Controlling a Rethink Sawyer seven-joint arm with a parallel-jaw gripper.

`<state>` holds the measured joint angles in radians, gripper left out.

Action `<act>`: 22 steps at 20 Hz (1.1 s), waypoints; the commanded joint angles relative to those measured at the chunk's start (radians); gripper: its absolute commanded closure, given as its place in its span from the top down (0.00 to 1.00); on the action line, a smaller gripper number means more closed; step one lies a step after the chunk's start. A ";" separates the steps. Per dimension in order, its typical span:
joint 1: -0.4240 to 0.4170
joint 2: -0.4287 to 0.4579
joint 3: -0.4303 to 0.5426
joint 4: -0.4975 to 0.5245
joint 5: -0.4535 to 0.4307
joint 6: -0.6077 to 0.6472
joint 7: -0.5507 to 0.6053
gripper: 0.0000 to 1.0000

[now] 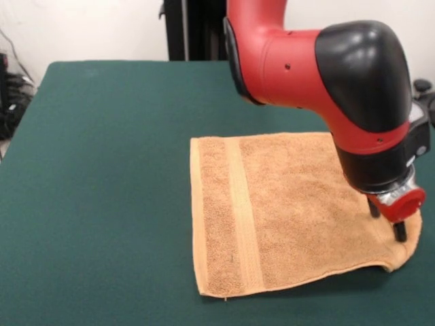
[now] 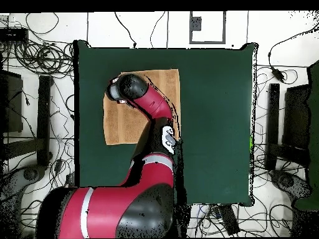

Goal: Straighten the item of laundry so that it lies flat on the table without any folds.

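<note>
The orange-tan towel (image 1: 285,210) lies spread on the dark green table (image 1: 102,170), right of centre in the front view, with one woven band running near its left end. Its right end is partly hidden by the arm, and the near right corner (image 1: 402,258) looks rumpled and slightly raised. My gripper (image 1: 387,227) points down onto that corner with its two black fingers apart, tips at the cloth. In the overhead view the towel (image 2: 124,127) lies at the table's (image 2: 212,124) upper left, and the arm's wrist hides the gripper.
The red and black arm (image 1: 319,68) reaches over the towel's far right part. Cables and black stands (image 2: 43,106) surround the table on the floor. The towel sits right of the table's centre in the front view.
</note>
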<state>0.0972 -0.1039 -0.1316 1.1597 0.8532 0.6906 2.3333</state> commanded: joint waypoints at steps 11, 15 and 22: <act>-0.026 0.144 -0.264 -0.112 -0.348 0.061 0.089 1.00; -0.048 0.153 -0.269 -0.136 -0.405 0.051 0.061 1.00; -0.087 0.132 -0.224 -0.146 -0.454 0.059 0.036 1.00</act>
<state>0.0613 -0.0416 -0.3599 0.9578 0.5083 0.7284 2.3608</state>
